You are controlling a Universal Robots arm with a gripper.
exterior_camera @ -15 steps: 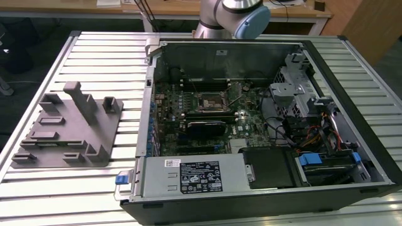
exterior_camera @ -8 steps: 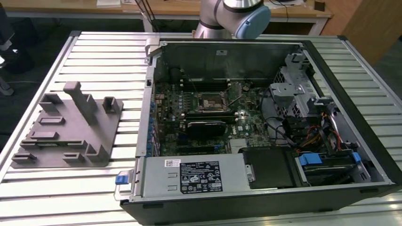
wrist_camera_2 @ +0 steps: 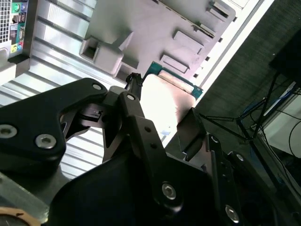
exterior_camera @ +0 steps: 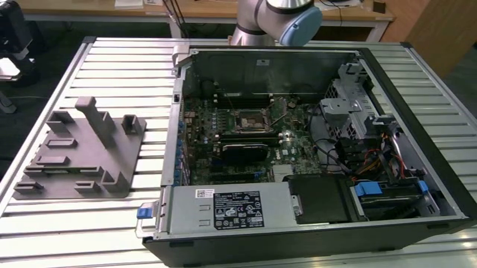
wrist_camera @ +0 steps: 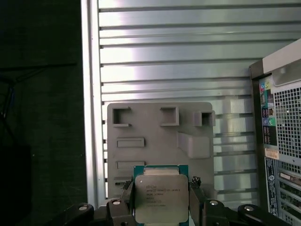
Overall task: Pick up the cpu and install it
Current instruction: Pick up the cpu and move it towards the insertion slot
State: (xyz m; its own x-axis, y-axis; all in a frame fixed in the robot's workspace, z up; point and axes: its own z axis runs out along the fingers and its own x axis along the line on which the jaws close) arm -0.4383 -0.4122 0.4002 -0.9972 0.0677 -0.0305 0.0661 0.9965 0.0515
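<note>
The exterior view shows the slatted metal table (exterior_camera: 82, 229), the open black computer case (exterior_camera: 268, 70) and the grey plastic block (exterior_camera: 78, 153). In both wrist views the black claw (wrist_camera: 161, 203) (wrist_camera_2: 162, 110) is closed on the small silvery square cpu (wrist_camera: 161, 195) (wrist_camera_2: 164, 99), held above that block.

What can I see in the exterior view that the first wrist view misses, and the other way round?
The exterior view gives the computer's inside: the motherboard with its black socket, plus the arm's blue-capped joint. The first wrist view gives the cpu gripped in the tool. Both share the grey plastic block, the slatted table and the computer case.
</note>
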